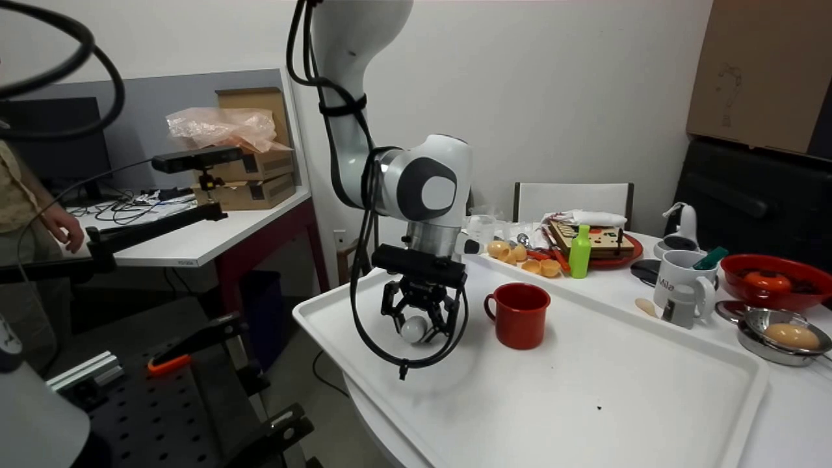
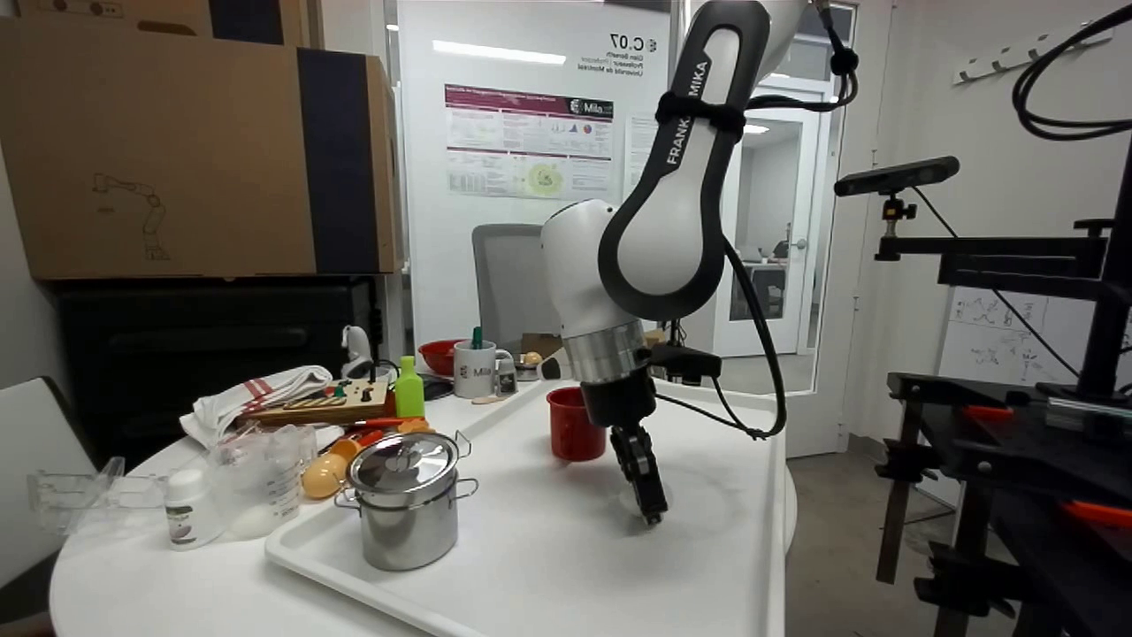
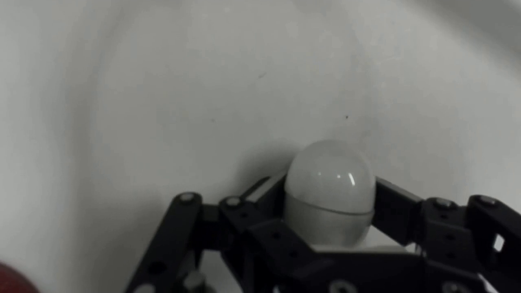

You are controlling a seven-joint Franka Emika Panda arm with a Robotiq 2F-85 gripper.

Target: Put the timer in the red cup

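Note:
The timer is a white, egg-like object with a seam around it. It shows in the wrist view (image 3: 329, 191) and in an exterior view (image 1: 413, 329), low at the white tray (image 1: 604, 364). My gripper (image 1: 422, 333) points down around it, with a finger against each side. The gripper also shows in an exterior view (image 2: 653, 516), where it mostly hides the timer. The red cup (image 1: 522, 318) stands upright on the tray beside the gripper, its handle toward the gripper. It shows in an exterior view (image 2: 577, 432) too, and its edge is at the wrist view's lower left corner (image 3: 14, 280).
A lidded metal pot (image 2: 409, 522) stands on the tray. Beyond the tray's raised rim are a green bottle (image 1: 580, 253), a white mug (image 1: 679, 279), a red bowl (image 1: 777, 286) and metal cups (image 1: 780, 348). A black cable loop (image 1: 403, 361) hangs from the wrist.

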